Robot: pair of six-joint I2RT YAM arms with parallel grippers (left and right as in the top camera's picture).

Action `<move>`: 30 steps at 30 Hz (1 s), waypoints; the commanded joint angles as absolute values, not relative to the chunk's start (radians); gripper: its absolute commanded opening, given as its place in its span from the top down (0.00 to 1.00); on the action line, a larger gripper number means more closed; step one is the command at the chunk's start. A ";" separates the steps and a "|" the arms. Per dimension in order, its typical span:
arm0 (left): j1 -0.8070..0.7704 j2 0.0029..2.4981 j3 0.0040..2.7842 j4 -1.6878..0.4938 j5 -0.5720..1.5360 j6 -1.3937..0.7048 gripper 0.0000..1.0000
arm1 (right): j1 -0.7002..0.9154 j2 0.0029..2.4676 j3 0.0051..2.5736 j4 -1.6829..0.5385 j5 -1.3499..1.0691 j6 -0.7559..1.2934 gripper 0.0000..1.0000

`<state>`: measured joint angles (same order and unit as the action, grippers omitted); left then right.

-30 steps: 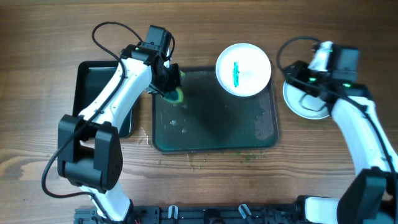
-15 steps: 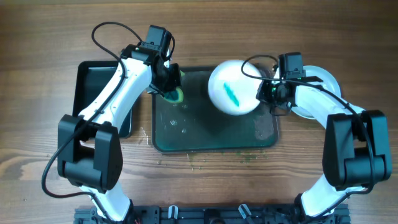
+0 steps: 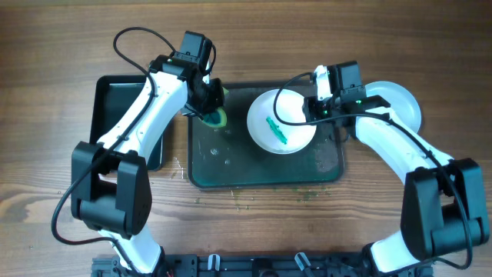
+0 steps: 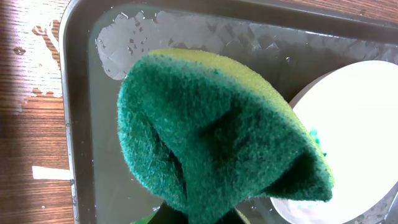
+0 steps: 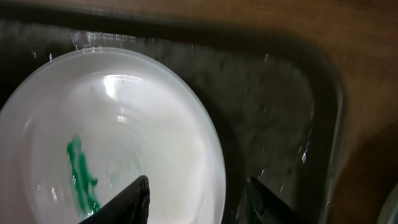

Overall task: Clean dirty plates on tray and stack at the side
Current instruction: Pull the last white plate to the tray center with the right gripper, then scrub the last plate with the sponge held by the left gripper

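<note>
Overhead, you see the tray (image 3: 231, 158) in the middle of the desk (image 3: 46, 77), with a smaller black tray (image 3: 115, 100) just beside it on the left. The smeared plate (image 3: 282, 121) lies inside the tray, in its upper right part, and a green smear (image 3: 276, 129) is near its middle. A plain plate (image 3: 401, 104) rests on the desk to the right of the tray, partly under the right arm; you cannot tell if more plates lie below it. The left claw (image 3: 213, 108) is over the upper left corner of the tray and has a sponge (image 3: 219, 118) in its grip. The right claw (image 3: 314, 114) sits at the right edge of the smeared plate.

Left wrist view: the sponge (image 4: 217, 143) fills most of the picture, green rough side toward you, a yellow edge on top, folded as it is pinched. The fingers are hidden behind it. Under it is the wet floor of the tray (image 4: 87, 124), and the smeared plate (image 4: 360, 124) is at the right.

Right wrist view: the right claw (image 5: 198, 182) is parted wide and grips nothing. One finger is above the smeared plate (image 5: 137, 112), the other above the tray (image 5: 280, 112), and the plate rim runs between them. The smear (image 5: 81, 174) is at the lower left.
</note>
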<state>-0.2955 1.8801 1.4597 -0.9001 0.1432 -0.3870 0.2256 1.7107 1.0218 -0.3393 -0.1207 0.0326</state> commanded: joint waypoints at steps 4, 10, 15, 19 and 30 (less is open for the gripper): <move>-0.299 1.864 1.473 -0.898 0.138 -0.400 0.96 | 0.225 1.859 1.030 -0.239 -0.151 -0.021 0.66; -0.299 1.864 1.473 -0.898 0.137 -0.400 0.96 | 0.225 1.887 1.035 -0.279 -0.178 0.112 0.96; -0.299 1.864 1.473 -0.892 0.138 -0.400 0.96 | 0.226 1.887 1.127 -0.589 -0.429 0.515 0.96; -0.304 1.868 1.472 -0.891 0.138 -0.401 0.96 | 0.306 1.888 1.119 -0.564 -0.390 0.645 0.96; -0.400 2.072 1.472 -0.855 0.080 -0.476 0.96 | 0.408 1.893 1.119 -0.435 -0.315 0.709 0.96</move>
